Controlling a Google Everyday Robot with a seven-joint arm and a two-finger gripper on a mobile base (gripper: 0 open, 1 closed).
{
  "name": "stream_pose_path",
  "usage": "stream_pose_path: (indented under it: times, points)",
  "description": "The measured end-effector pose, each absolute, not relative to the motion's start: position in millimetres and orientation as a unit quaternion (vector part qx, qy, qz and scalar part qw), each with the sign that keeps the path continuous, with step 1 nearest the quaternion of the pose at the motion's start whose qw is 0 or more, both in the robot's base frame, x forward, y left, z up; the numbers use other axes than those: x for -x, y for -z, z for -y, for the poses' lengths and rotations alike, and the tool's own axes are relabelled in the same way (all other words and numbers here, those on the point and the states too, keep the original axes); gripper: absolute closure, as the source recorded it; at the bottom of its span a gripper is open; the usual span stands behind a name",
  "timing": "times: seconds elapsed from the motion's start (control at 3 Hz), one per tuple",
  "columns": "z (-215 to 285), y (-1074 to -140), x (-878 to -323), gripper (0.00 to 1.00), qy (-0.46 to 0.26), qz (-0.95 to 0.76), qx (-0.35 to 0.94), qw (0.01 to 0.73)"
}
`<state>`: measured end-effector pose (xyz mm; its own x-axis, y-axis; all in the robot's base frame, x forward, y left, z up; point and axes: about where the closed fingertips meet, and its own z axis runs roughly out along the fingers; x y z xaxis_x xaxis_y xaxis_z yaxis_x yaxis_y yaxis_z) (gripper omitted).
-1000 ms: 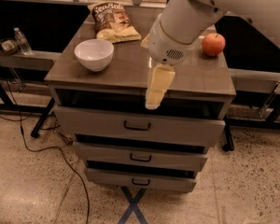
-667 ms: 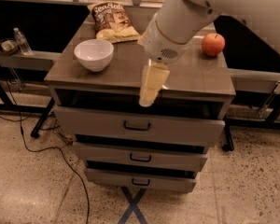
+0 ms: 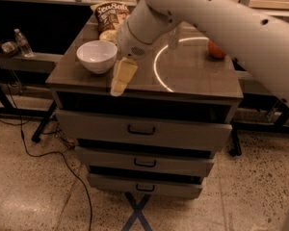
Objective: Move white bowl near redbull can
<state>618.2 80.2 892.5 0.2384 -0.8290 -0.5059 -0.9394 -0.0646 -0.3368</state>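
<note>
A grey-brown three-drawer cabinet (image 3: 197,78) filled the middle. A thick white robot arm (image 3: 221,23) reached across its top from 2 o'clock. A printed snack bag (image 3: 111,14) lay at the top's 11 o'clock edge. The plain glossy white round bowl (image 3: 97,56), tapering to a narrow base and empty, sat upright at the top's 9 o'clock side. The cream-coloured gripper (image 3: 121,78) hung just beside the bowl at its 4 o'clock; whether the claw was apart or together could not be told. An orange-red apple (image 3: 216,51) peeked out at 2 o'clock.
</note>
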Motion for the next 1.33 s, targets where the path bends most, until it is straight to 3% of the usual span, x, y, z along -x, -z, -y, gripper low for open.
stream_pose_path:
  times: [0.67, 1.33]
  points:
    - [-147.0, -872.2, -658.6, 0.02, -0.115, -0.578, 0.739, 0.326]
    - [-151.7, -854.4, -674.2, 0.48, -0.117, -0.594, 0.728, 0.32]
